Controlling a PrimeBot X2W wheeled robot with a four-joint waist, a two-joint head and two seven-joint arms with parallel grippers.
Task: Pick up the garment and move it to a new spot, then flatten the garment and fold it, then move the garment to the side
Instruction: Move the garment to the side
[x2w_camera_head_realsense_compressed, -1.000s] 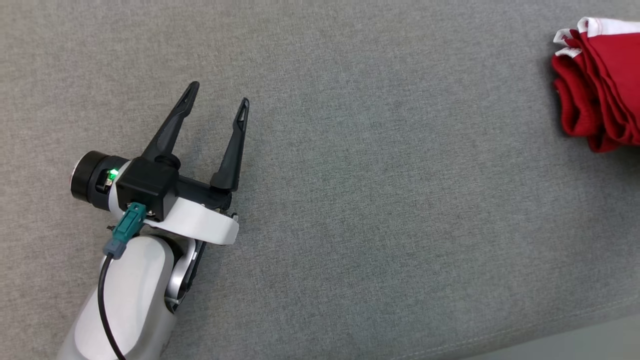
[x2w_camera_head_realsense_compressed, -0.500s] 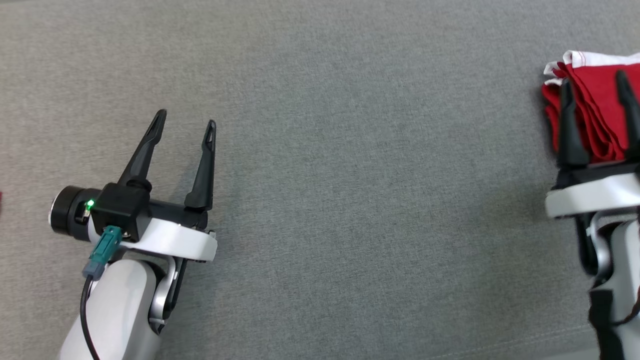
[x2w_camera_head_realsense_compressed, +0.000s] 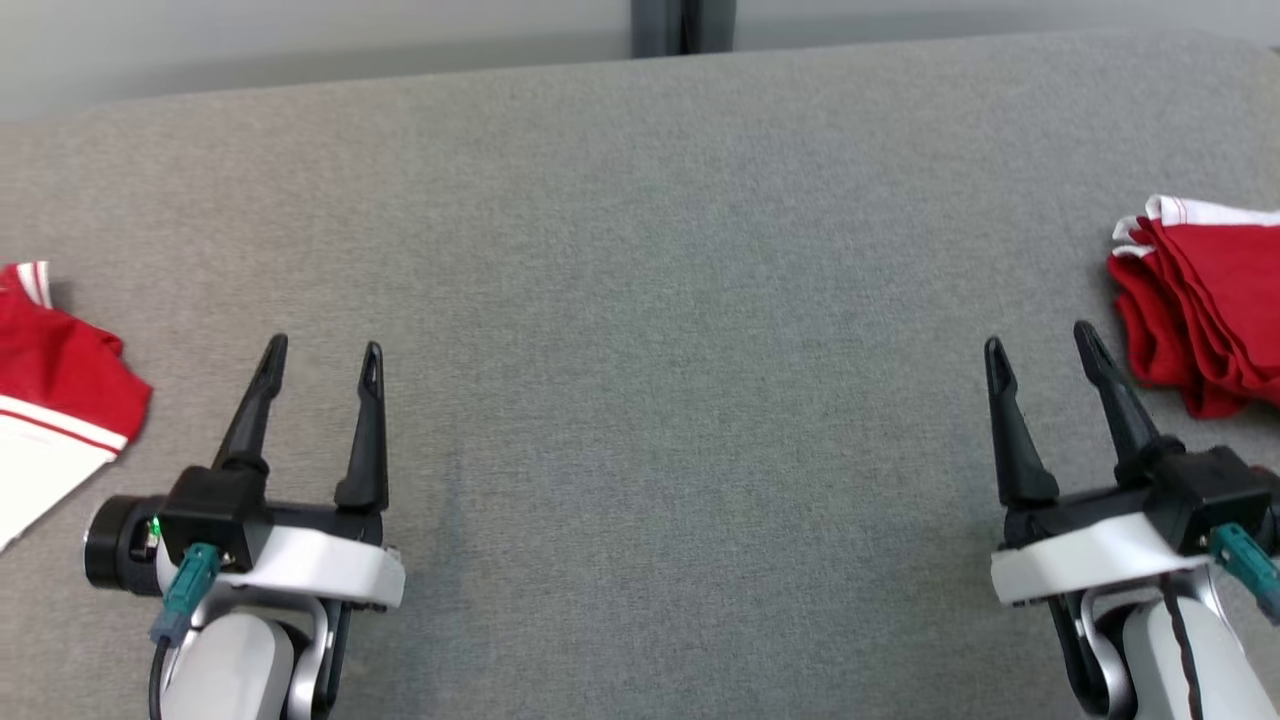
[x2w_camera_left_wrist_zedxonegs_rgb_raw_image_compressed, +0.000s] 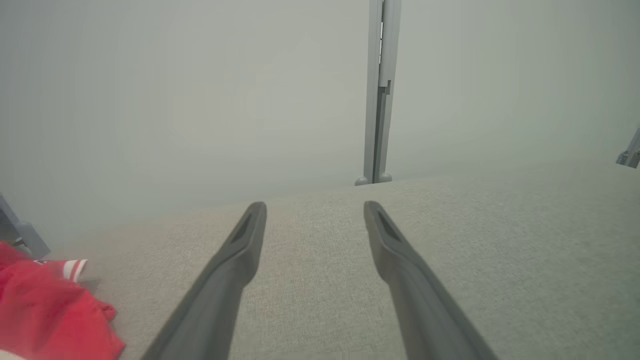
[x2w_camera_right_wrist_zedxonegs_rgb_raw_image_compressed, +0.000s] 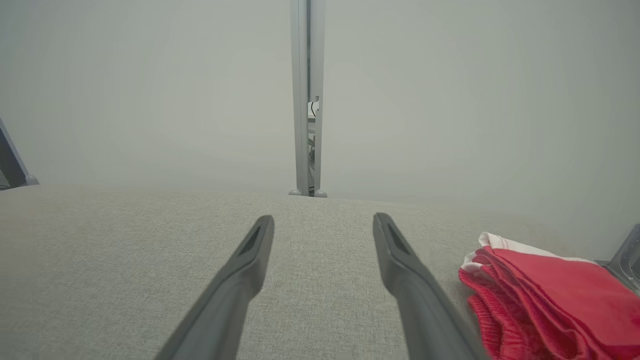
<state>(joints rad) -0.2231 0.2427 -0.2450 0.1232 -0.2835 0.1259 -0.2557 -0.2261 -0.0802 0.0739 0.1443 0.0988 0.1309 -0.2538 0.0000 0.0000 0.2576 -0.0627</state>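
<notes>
Stretching wide, a grey cloth-covered table (x2w_camera_head_realsense_compressed: 640, 250) lay under everything. A pale wall (x2w_camera_head_realsense_compressed: 300, 40) stood behind its far edge, well past the tips of all four fingers.

A folded red garment (x2w_camera_head_realsense_compressed: 1205, 300) with white trim lay flat on the table. It was just beside the right gripper (x2w_camera_head_realsense_compressed: 1038, 337), out past that gripper's outer finger. The finger was close to the cloth but not touching it.

A red and white garment (x2w_camera_head_realsense_compressed: 60, 410) lay loose and not folded on the other side. It was near the left gripper (x2w_camera_head_realsense_compressed: 325, 345), out past that gripper's outer finger and apart from it.

Both grippers pointed toward the wall. They were well apart from each other, with grey table between them. The left gripper's jaws were spread wide with nothing in them. The right gripper's jaws were spread wide too, and they held nothing.

A thin grey post (x2w_camera_head_realsense_compressed: 682, 25) stood upright at the far edge of the table. In the right wrist view it rose far ahead of the gap between those jaws.
</notes>
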